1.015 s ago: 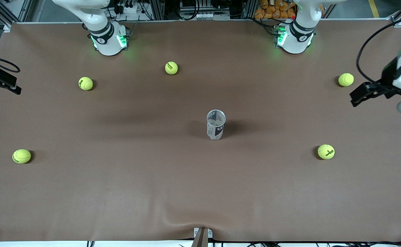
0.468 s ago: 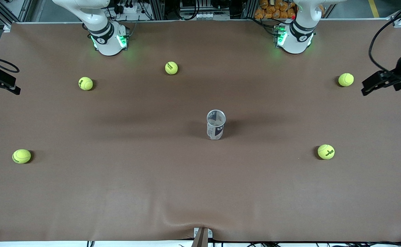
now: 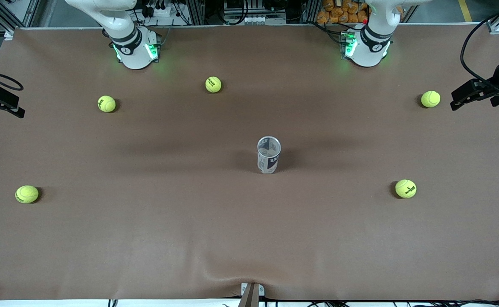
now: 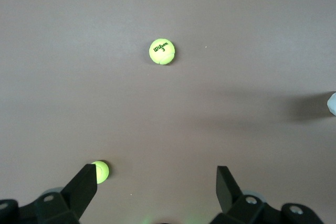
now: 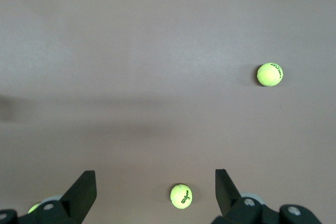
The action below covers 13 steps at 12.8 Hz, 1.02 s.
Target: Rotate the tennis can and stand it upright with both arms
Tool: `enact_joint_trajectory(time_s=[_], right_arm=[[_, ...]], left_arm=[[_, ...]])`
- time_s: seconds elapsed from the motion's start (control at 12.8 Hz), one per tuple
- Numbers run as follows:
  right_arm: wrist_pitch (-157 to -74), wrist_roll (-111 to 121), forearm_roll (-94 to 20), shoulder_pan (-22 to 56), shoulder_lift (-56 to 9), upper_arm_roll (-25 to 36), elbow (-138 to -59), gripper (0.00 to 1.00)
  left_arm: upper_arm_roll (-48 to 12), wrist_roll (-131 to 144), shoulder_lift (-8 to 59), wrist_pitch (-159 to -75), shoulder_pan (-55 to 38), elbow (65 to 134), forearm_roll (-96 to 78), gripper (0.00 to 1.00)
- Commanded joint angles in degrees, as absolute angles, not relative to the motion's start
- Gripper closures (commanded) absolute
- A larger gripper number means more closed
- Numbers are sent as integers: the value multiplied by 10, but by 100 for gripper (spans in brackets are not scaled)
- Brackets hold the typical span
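The tennis can stands upright in the middle of the table, open silver rim up, with its white and dark-blue label showing. No gripper touches it. My left gripper hangs over the left arm's end of the table, beside a tennis ball, and is open and empty. My right gripper hangs over the right arm's end of the table and is open and empty. The can does not show in the right wrist view. A pale sliver lies at the edge of the left wrist view.
Several yellow-green tennis balls lie scattered on the brown table cover: one and another near the arm bases, one and one nearer the front camera. A clamp sits at the table's front edge.
My left gripper has pulled back a little further toward the left arm's end of the table. My right gripper has barely shifted. The can stays upright.
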<state>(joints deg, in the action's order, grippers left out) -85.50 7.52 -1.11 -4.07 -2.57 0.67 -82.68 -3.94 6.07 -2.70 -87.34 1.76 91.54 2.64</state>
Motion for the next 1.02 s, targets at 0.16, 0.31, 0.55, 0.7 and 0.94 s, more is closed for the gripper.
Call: enact_joint_trajectory(time_s=[0.16, 0.31, 0.55, 0.7, 0.94], right_arm=[[-858, 86, -20, -54, -24, -2, -826, 0], [-858, 86, -19, -54, -24, -2, -826, 0], [-858, 86, -18, -54, -24, -2, -826, 0], [-858, 86, -18, -54, -24, -1, -826, 0], [-858, 86, -18, -54, -24, -2, -826, 0]], left_arm=[[-33, 52, -51, -868, 12, 930, 18, 0], [-34, 59, -67, -867, 12, 946, 18, 0], [-34, 60, -75, -867, 11, 948, 10, 0], [-34, 63, -79, -864, 10, 949, -3, 0], [-34, 97, -77, -860, 11, 940, -22, 0]])
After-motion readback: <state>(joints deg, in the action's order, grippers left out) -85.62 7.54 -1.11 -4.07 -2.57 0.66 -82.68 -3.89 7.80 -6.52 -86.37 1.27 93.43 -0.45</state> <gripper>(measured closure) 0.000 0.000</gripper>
